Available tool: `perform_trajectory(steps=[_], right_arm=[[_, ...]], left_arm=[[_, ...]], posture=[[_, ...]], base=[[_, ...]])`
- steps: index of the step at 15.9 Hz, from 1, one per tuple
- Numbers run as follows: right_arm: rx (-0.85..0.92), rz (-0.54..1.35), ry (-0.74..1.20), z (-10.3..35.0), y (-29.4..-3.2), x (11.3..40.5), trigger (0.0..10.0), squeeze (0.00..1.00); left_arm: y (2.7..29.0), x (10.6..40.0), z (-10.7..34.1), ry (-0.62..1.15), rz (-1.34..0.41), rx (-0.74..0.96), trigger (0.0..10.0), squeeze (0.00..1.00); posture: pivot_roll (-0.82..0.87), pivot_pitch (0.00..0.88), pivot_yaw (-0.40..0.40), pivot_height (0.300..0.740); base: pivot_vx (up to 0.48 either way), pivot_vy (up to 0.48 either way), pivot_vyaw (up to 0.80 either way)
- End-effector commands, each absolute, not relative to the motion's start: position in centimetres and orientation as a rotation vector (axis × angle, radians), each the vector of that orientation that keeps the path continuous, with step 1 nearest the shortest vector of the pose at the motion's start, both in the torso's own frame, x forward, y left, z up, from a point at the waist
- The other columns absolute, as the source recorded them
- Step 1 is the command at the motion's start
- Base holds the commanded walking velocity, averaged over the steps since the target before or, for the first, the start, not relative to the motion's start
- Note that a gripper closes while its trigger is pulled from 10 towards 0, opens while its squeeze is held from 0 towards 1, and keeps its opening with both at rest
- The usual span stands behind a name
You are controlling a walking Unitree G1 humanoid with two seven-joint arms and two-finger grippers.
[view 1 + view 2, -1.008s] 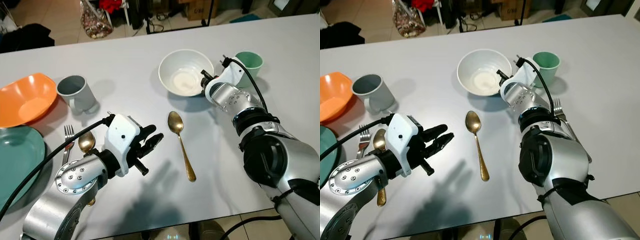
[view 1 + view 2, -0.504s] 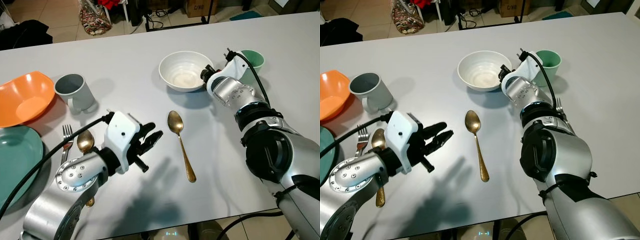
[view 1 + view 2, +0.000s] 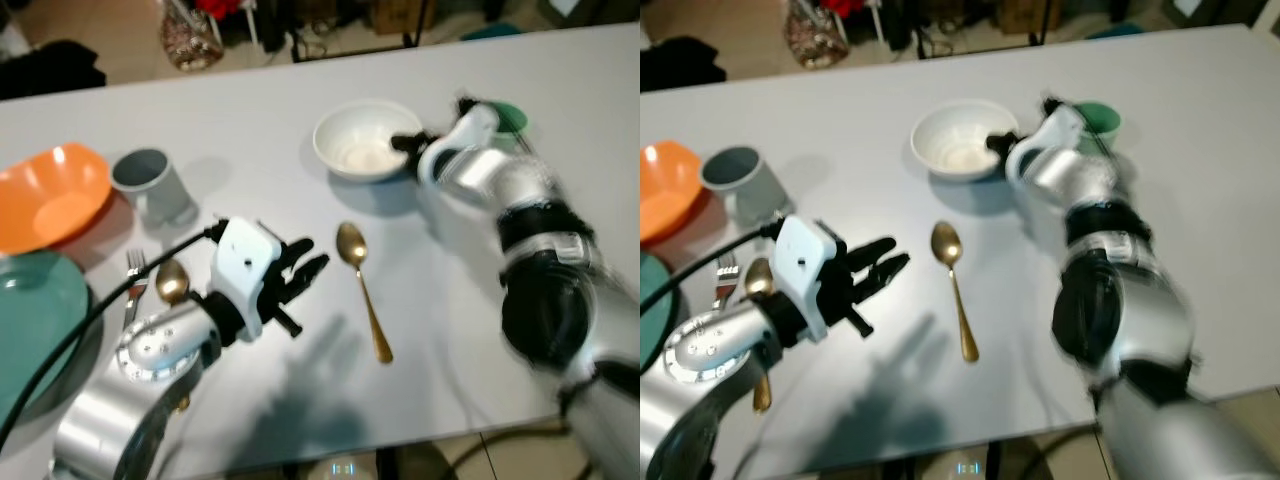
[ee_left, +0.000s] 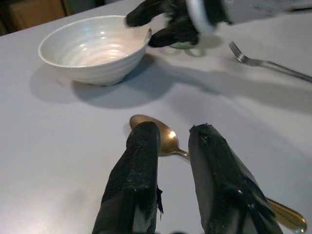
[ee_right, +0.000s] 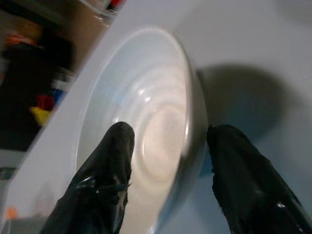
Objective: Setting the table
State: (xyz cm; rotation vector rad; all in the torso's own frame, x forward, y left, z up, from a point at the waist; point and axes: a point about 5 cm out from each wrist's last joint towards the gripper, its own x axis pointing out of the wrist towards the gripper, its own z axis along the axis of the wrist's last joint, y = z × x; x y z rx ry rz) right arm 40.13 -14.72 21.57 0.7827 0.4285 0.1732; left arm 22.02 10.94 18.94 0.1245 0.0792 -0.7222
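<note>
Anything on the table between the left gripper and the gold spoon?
No. In the left eye view, only bare table separates the left gripper from the gold spoon; the left wrist view agrees.

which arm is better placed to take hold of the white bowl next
The right. The right gripper already straddles the rim of the white bowl, fingers open, one inside and one outside. The left gripper hovers near the gold spoon, apart from the bowl.

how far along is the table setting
Partly done: a gold spoon lies in front of the white bowl, with a green cup beside it. In hand: the right gripper straddles the bowl's rim, fingers open. The orange bowl and grey mug look unplaced.
</note>
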Motion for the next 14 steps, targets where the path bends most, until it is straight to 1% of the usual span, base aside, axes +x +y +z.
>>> perform_trajectory(steps=[1,4,5,6,7,8,9,10,11,12,14], right_arm=[[0.754,0.318,0.377,23.3,-14.1,38.3,10.0,1.0],[0.671,0.42,0.255,24.6,-14.7,35.8,10.0,1.0],[0.593,0.456,0.213,24.7,-15.1,34.4,10.0,0.77],[0.517,0.48,0.215,24.1,-15.3,33.2,10.0,0.0],[0.416,0.517,0.239,23.1,-15.2,31.0,10.0,0.0],[0.371,0.532,0.236,22.6,-15.1,30.0,10.0,0.0],[0.227,0.509,0.139,21.8,-15.1,27.8,10.0,0.0],[0.187,0.511,0.125,21.6,-15.0,27.4,10.0,0.0],[0.166,0.553,0.11,20.9,-14.3,26.2,10.0,0.0],[0.179,0.558,0.084,20.6,-14.0,25.5,10.0,0.0],[0.177,0.555,0.078,19.9,-13.8,25.0,10.0,0.0]], left_arm=[[10.9,21.8,18.7,0.085,-0.711,0.105,10.0,0.0],[10.9,21.9,18.5,0.071,-0.667,0.094,10.0,0.0],[11.1,22.2,18.4,0.066,-0.61,0.087,10.0,0.0],[11.3,22.2,18.2,0.068,-0.572,0.083,10.0,0.0],[11.6,21.9,18.0,0.064,-0.515,0.082,10.0,0.0],[11.9,21.8,17.9,0.065,-0.46,0.079,10.0,0.0],[13.0,21.6,17.4,0.073,-0.297,0.084,10.0,0.0],[13.4,21.5,17.2,0.075,-0.253,0.087,10.0,0.0],[14.2,21.0,16.8,0.094,-0.16,0.085,10.0,0.0],[14.5,20.6,16.6,0.107,-0.134,0.126,10.0,0.0],[14.6,20.2,16.6,0.096,-0.111,0.101,10.0,0.0]], posture=[[-0.05,0.143,0.091,0.74],[-0.05,0.138,0.096,0.74],[-0.05,0.134,0.094,0.74],[-0.05,0.131,0.09,0.74],[-0.05,0.127,0.089,0.74],[-0.05,0.125,0.087,0.74],[-0.05,0.118,0.086,0.74],[-0.05,0.117,0.086,0.74],[-0.05,0.109,0.081,0.74],[-0.04,0.103,0.075,0.74],[-0.05,0.089,0.07,0.74]], base=[[0.0,0.0,0.0],[0.0,0.0,0.0],[0.0,0.0,0.0],[0.0,0.0,0.0],[0.0,0.0,0.0],[0.0,0.0,0.0],[0.0,0.0,0.0],[0.0,0.0,0.0],[0.0,0.0,0.8],[0.0,0.0,0.8],[0.0,0.0,0.8]])
